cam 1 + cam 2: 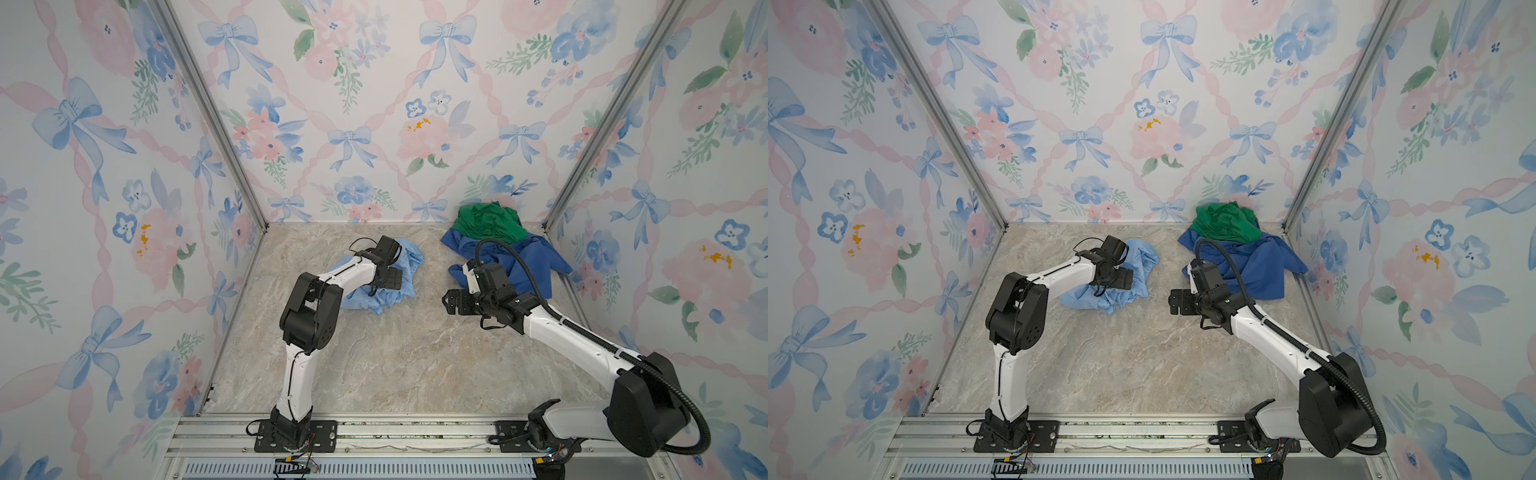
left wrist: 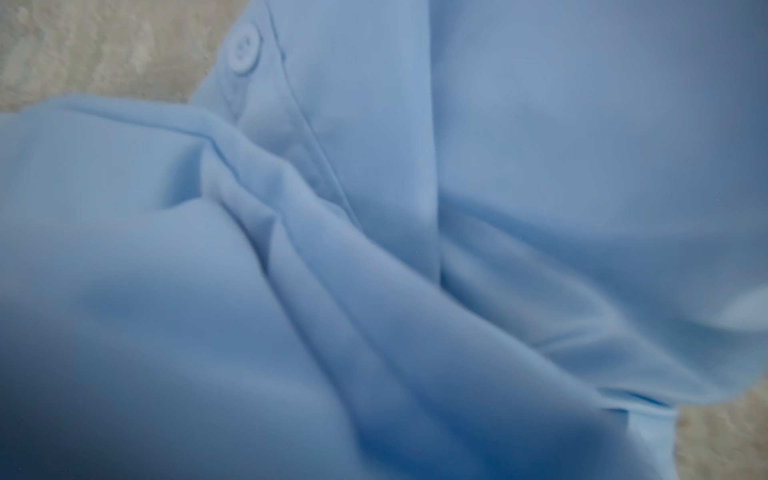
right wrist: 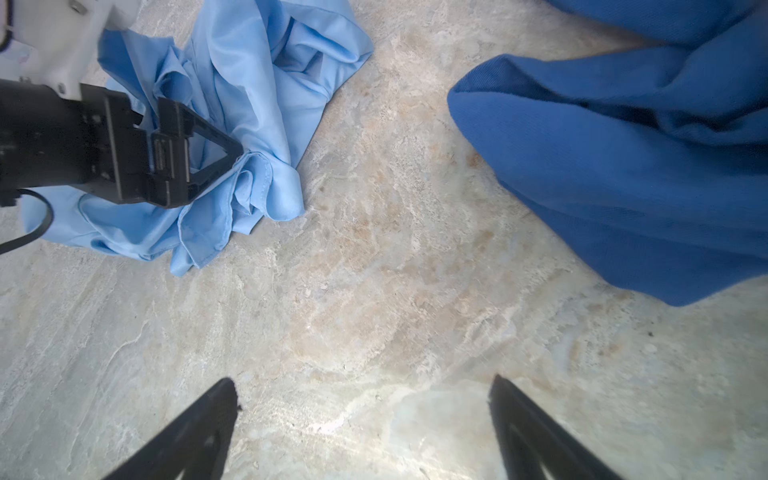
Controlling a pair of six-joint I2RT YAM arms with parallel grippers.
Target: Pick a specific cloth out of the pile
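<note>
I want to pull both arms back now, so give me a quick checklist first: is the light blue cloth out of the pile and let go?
1. The cloth lies apart from the pile, with bare table between them: ok.
2. All of the cloth rests on the table: ok.
3. The left gripper is open: ok.
4. The left gripper is clear of the cloth: cannot tell, it sits right at the folds.
5. The right gripper is open and empty over bare table: ok.

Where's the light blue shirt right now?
In both top views the light blue shirt lies crumpled on the table left of centre, under the left gripper, apart from the pile.
</note>
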